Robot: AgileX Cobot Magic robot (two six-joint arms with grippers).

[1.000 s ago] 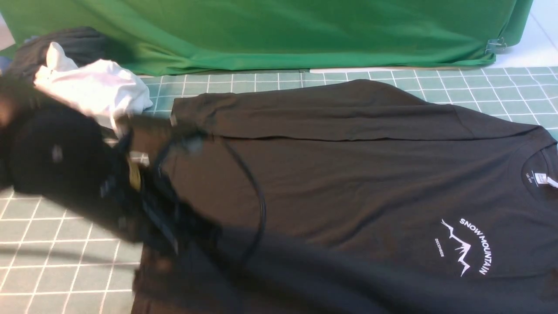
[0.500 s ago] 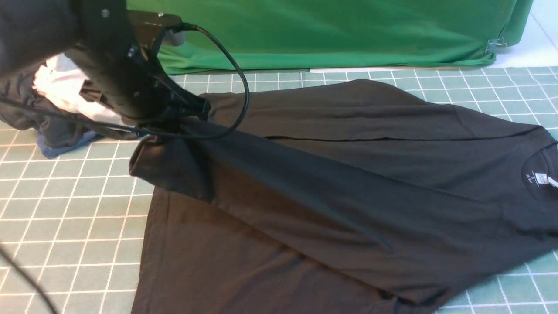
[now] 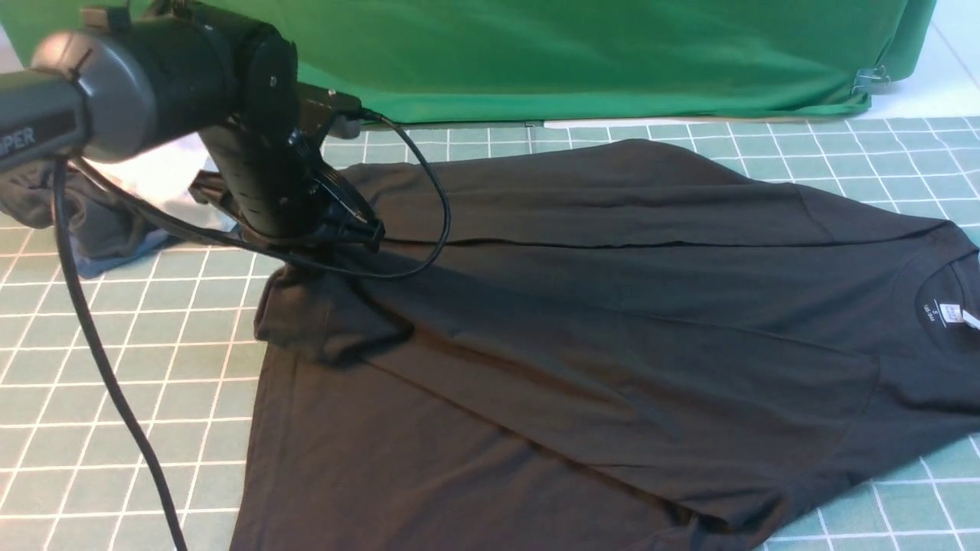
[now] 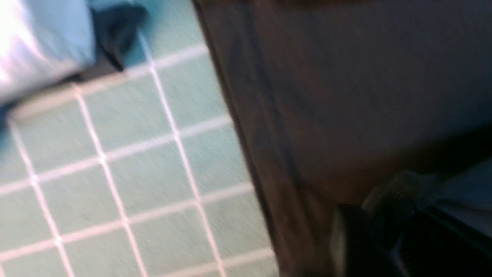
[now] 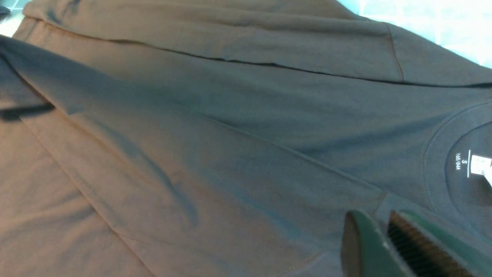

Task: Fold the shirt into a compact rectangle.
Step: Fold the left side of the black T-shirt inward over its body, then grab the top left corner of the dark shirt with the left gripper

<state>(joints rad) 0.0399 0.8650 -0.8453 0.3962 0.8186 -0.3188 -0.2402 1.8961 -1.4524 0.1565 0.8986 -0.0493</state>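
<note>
The black shirt lies across the green grid mat, collar and white neck label to the right. Its near side is folded over toward the far side, so the chest print is hidden. My left gripper hovers just over the folded sleeve's cuff at the shirt's far left. In the left wrist view that gripper has its jaws parted, with a lump of fabric at the tips. My right gripper is out of the front view. Near the collar its jaws hang nearly shut above the shirt.
A white garment and a dark grey and blue clothes bundle sit at the far left behind the left arm. A green cloth hangs along the back. The arm's black cable trails over the mat at left.
The left arm swept from the near left to the far side, carrying the near sleeve's cuff over the shirt and covering the print. Its jaws have now parted and the cuff has slumped.
</note>
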